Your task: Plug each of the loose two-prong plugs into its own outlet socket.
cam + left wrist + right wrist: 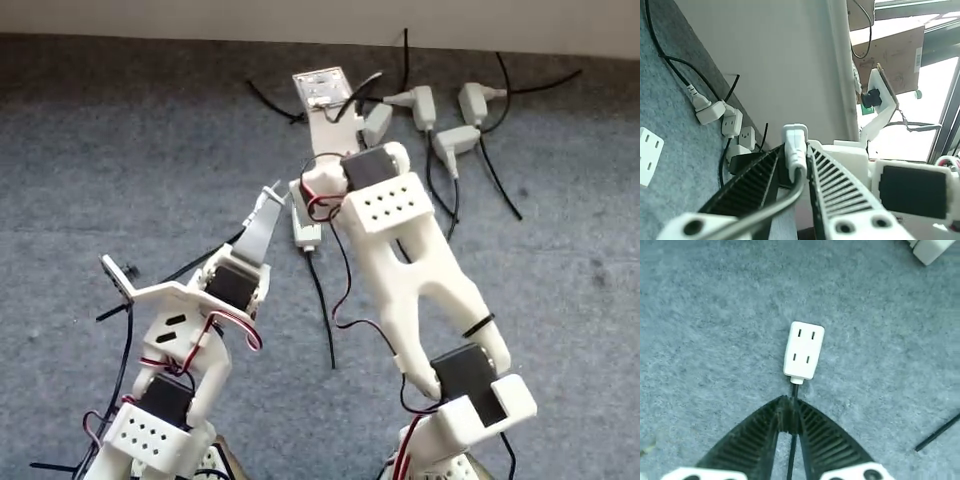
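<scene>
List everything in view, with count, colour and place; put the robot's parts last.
carpet: one, grey, covering the table.
cluster outlets: four, white, near the wall.
lone outlet: one, white, on open carpet apart from the cluster.
held plug: one, white, gripped above the carpet.
joined plugs: several, white, apparently seated in the cluster outlets.
cords: several, black, trailing over the carpet.
wall: one, pale, behind the cluster.
left arm: one, white with black motors.
right arm: one, white with black motors, beside it.
left end effector: one, black fingers, shut on the held plug.
right end effector: one, black fingers, shut, tips at the lone outlet's cord.
</scene>
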{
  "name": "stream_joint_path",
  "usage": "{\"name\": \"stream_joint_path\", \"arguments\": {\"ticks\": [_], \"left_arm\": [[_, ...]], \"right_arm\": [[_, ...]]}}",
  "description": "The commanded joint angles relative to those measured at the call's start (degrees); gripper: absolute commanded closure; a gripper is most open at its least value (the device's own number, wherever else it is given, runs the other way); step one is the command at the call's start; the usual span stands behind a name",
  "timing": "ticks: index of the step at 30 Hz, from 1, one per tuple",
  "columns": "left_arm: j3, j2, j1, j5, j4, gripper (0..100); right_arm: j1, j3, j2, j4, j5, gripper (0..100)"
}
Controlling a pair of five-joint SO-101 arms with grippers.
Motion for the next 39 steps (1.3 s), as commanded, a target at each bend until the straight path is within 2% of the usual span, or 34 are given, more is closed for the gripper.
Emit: {"name": "stream_joint_path", "arguments": {"ticks": [1, 7, 8, 11, 14, 17, 21, 28, 34, 39], "left_arm": [[1.01, -0.31, 0.48, -0.70, 0.09, 99], [0.40, -0.31, -4.97, -0.88, 0.00, 99], [0.40, -0.31, -5.85, -2.64, -0.26, 99], [0.40, -0.40, -6.29, -14.24, -0.26, 99], [1.01, 0.13, -6.37, -24.35, 0.53, 99], [0.92, -0.40, -6.81, -31.56, 7.12, 99], [-0.75, -0.40, -8.04, -45.01, 16.53, 99], [-17.71, -0.13, -6.02, -63.30, 51.16, 99], [-27.74, 0.31, -1.27, -69.54, 56.70, 99], [-32.92, 4.53, -2.33, -70.33, 57.85, 99]], "right_arm": [[7.34, -2.95, -1.89, 1.89, 0.00, 99.1], [23.52, -2.33, -6.64, 5.85, 0.00, 99.1], [25.80, -1.01, -6.46, 6.73, 0.00, 99.0], [30.11, 6.90, -4.88, 7.08, 0.00, 99.0], [31.25, 18.07, -3.12, 1.27, 0.00, 99.0], [31.08, 28.18, -3.38, -7.34, -0.26, 99.0], [31.52, 38.11, -5.93, -17.71, -6.15, 99.0], [31.52, 52.88, -14.81, -32.84, -8.00, 99.0], [31.16, 61.58, -20.79, -40.13, -7.65, 99.0], [31.16, 62.99, -21.23, -40.57, -7.56, 99.0]]}}
